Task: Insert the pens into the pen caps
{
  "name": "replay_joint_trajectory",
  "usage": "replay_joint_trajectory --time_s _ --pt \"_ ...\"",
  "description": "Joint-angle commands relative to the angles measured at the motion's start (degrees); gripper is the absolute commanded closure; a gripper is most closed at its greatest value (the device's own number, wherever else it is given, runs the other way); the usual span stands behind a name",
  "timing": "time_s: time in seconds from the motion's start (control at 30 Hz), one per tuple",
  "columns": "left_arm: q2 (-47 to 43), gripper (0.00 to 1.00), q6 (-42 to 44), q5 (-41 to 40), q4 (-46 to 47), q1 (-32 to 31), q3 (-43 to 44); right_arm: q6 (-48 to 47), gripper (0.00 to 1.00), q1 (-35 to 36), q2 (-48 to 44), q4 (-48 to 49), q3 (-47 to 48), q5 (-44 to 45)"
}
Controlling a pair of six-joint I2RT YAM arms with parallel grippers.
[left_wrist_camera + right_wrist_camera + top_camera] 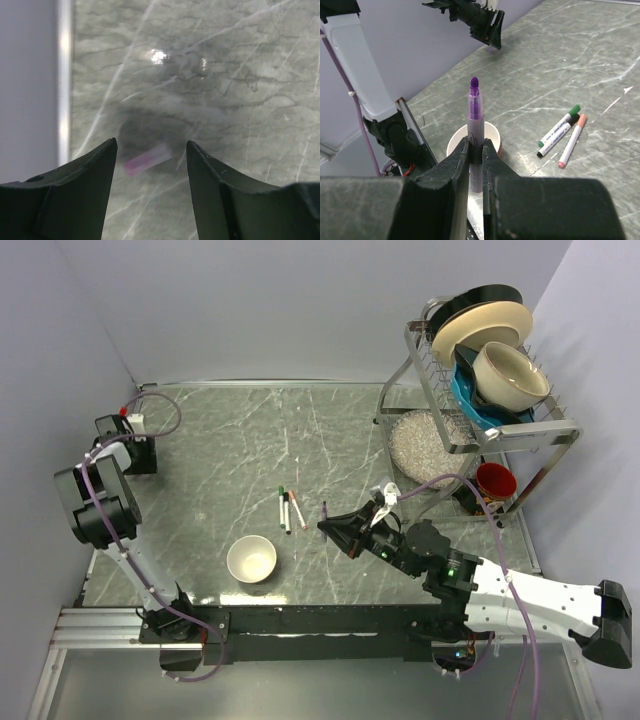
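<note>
My right gripper [476, 146] is shut on a grey pen [475, 125], held upright with its bare purple tip uppermost. From above, that right gripper [327, 524] sits mid-table with the purple-tipped pen [324, 510]. Three more pens [562, 131] lie side by side on the marble, with green, black and pink ends; they also show from above [289, 509]. My left gripper [152, 143] hangs open at the far left of the table [138, 452]. A small, blurred purple pen cap [148, 160] lies on the marble between its tips, touching neither finger.
A white bowl [251, 559] stands near the front, left of my right gripper. A dish rack [490, 425] with plates and bowls fills the back right, with a red cup [495, 480] beneath it. The grey wall [27, 85] is close beside the left gripper.
</note>
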Motion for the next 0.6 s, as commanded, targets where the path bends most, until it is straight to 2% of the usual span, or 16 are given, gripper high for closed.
replay_joint_trajectory --time_s 0.0,0.33,0.5,0.57 --pt "2.7 0.39 0.2 3.6 -1.4 -0.1 3.1 -0.7 1.0 -0.6 0.8 1.0 0.0 1.5" --pt "2.5 0.41 -0.6 2.5 -4.6 -0.1 3.4 -0.2 1.0 -0.9 1.3 0.7 0.2 1.5" --pt "2.2 0.44 -1.7 2.6 -5.6 -0.1 2.5 -0.1 1.0 -0.9 0.7 0.3 0.3 1.6" --pt "2.3 0.49 -1.8 2.9 -6.3 -0.1 2.9 -0.1 1.0 -1.0 0.4 0.0 0.3 1.6"
